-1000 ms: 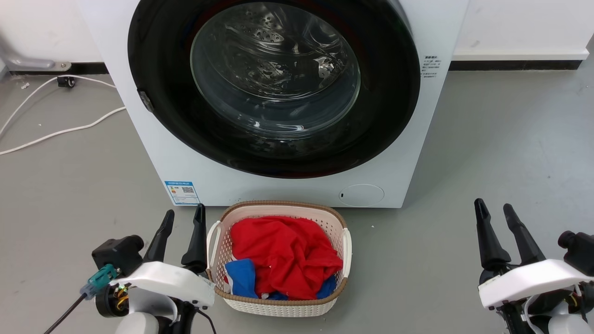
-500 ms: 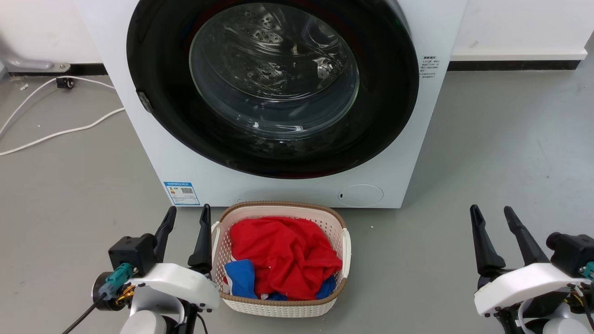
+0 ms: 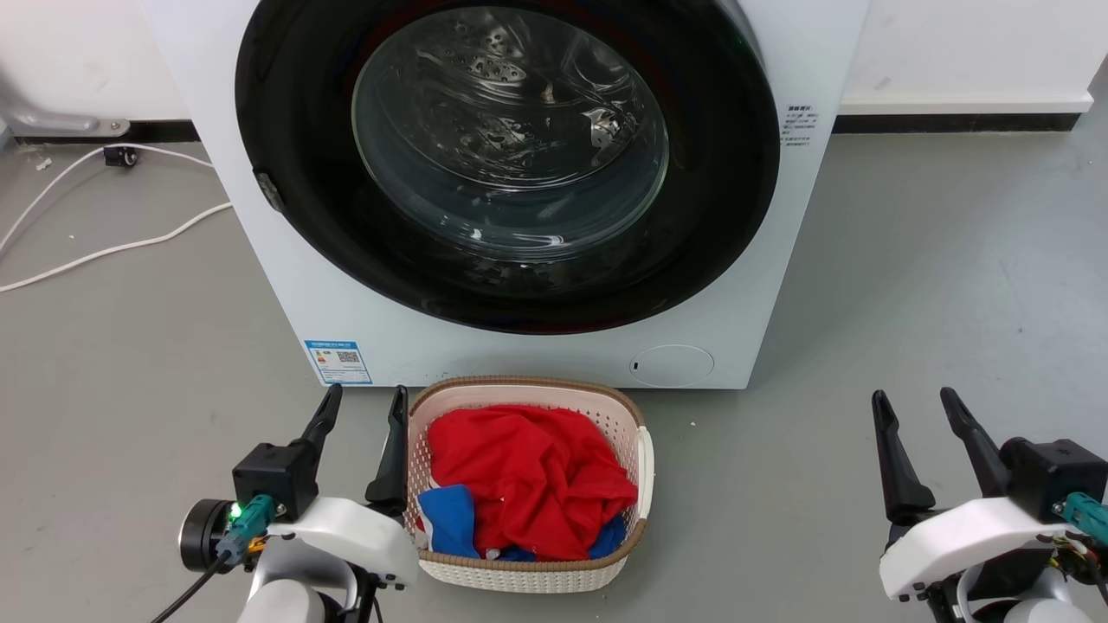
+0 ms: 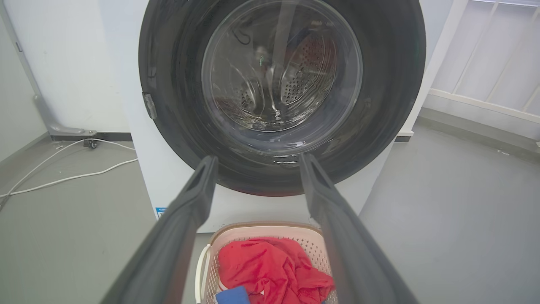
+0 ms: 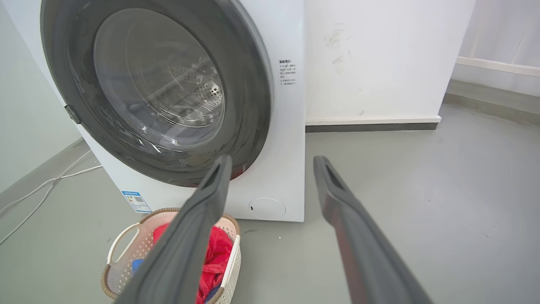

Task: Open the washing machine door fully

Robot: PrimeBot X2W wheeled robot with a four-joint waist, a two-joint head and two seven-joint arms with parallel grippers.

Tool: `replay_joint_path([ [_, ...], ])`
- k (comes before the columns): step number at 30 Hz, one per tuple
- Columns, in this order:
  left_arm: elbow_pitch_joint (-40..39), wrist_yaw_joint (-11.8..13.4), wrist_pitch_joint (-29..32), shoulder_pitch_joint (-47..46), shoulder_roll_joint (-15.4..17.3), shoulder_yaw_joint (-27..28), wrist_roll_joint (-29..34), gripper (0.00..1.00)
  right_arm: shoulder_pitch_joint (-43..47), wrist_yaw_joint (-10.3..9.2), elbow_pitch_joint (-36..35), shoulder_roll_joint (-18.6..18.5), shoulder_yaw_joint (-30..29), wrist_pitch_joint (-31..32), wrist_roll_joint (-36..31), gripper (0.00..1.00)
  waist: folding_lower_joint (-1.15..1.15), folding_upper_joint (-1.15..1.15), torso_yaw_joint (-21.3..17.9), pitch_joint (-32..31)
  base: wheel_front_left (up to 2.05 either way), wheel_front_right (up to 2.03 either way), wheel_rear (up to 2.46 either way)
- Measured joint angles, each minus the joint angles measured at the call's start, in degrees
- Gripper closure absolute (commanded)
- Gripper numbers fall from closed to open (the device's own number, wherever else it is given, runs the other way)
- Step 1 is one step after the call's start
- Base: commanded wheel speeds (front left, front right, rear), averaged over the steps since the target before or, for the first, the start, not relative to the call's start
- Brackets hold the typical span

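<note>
Both grippers: left gripper (image 3: 366,391), right gripper (image 3: 913,395) spread wide, empty.
Progress: washing machine door (image 3: 511,147) shut, untouched.
Remaining: the whole swing.

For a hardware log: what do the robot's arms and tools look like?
Left tool and right tool: two long dark tapered fingers each, on a white shell with a black box and teal plug; a black cable trails from the left.
</note>
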Motion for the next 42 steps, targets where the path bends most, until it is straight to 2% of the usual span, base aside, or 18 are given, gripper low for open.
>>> replay_joint_path([
  [18,1.41,-2.05,-2.02,-0.20,-1.10,0.37,4.01,0.00,0.27,0.01,-1.08,0.41,-0.45,-0.58,-6.43,0.00,0.00,0.00,0.30,0.17,0.00,0.00,0.00],
  [31,2.47,-2.87,-3.20,-0.47,-1.89,1.23,7.75,0.00,0.28,0.08,-0.97,0.44,-1.04,-1.70,-8.57,0.00,0.00,0.00,0.68,0.12,0.00,0.00,0.00],
  [38,2.86,-3.18,-3.34,-0.48,-2.37,2.15,7.51,0.00,0.26,0.08,-0.23,0.44,-1.31,-2.04,-7.32,0.00,0.00,0.00,0.70,0.07,0.00,0.00,0.00],
  [39,2.91,-3.19,-3.35,-0.48,-2.46,2.24,7.36,0.00,0.26,0.08,-0.09,0.44,-1.34,-2.21,-6.92,0.34,0.00,0.00,0.73,0.05,0.00,0.00,0.00],
  [40,2.94,-3.20,-3.35,-0.48,-2.52,2.32,7.33,0.00,0.25,0.08,0.03,0.44,-1.38,-2.32,-6.35,0.94,0.00,0.00,0.75,0.01,0.00,0.00,0.00],
  [41,2.98,-3.22,-3.35,-0.48,-2.58,2.40,7.33,0.00,0.25,0.08,0.20,0.44,-1.33,-2.47,-5.56,1.00,0.00,0.00,0.78,-0.02,0.00,0.00,0.00],
  [42,3.00,-3.26,-3.35,-0.48,-2.64,2.49,7.33,0.00,0.25,0.09,0.35,0.44,-1.35,-2.55,-5.32,1.00,0.00,0.00,0.80,-0.03,0.00,0.00,0.00],
])
